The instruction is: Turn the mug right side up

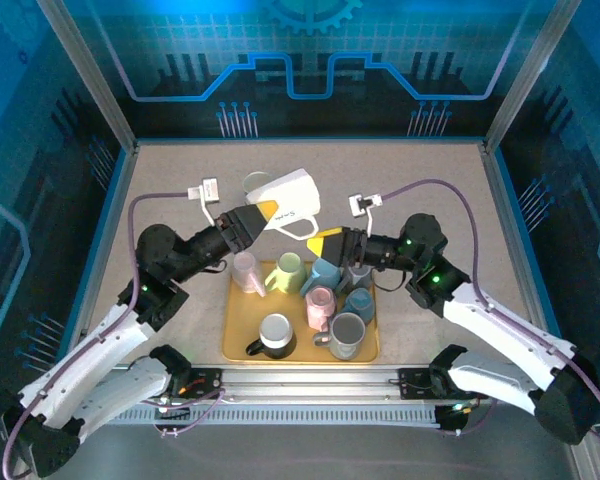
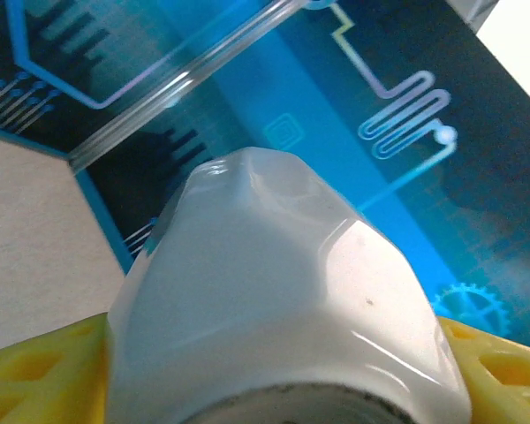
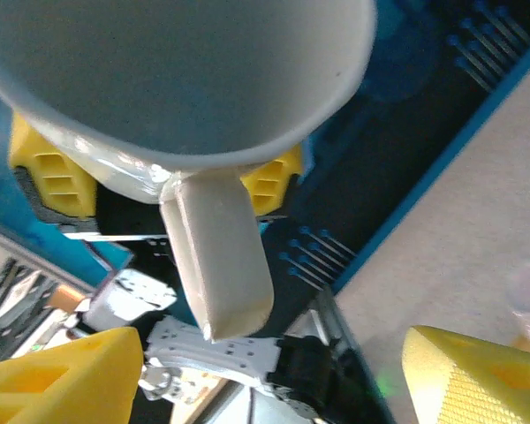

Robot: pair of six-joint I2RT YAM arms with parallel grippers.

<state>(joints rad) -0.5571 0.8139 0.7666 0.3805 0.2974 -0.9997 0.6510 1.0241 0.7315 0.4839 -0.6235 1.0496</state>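
Table (image 1: 430, 200), bare past the middle but for what looks like one more mug. Yellow tray (image 1: 236, 340) at the centre of its near edge, crowded with other mugs (image 1: 277, 335), some mouth-up, some hard to read. None of these the one in hand.

White mug (image 1: 285, 200) off the table altogether, in the air above the stretch just beyond the tray's far edge. Neither inverted nor upright: tipped onto its side, one end towards the right, handle (image 1: 298, 228) on the near side. Judged about halfway through the turn.

Left gripper (image 1: 263, 212) clamped across the mug's body, yellow fingers (image 2: 35, 380) pressed to either flank in the left wrist view. Right gripper (image 1: 327, 243) just beside the handle, spread wide and gripping nothing. In the right wrist view, its fingers (image 3: 53, 380) well apart below the handle, no contact.

Done, as far as can be judged: pick-up, lift, first part of the rotation. Left to do: rest of the rotation until mouth-up, then down onto the table or tray on its base, then release. Unclear whether meant as a hand-over to the right or a one-arm finish. Main risk, probably: slip of the glazed wall in the clamp during the turn.
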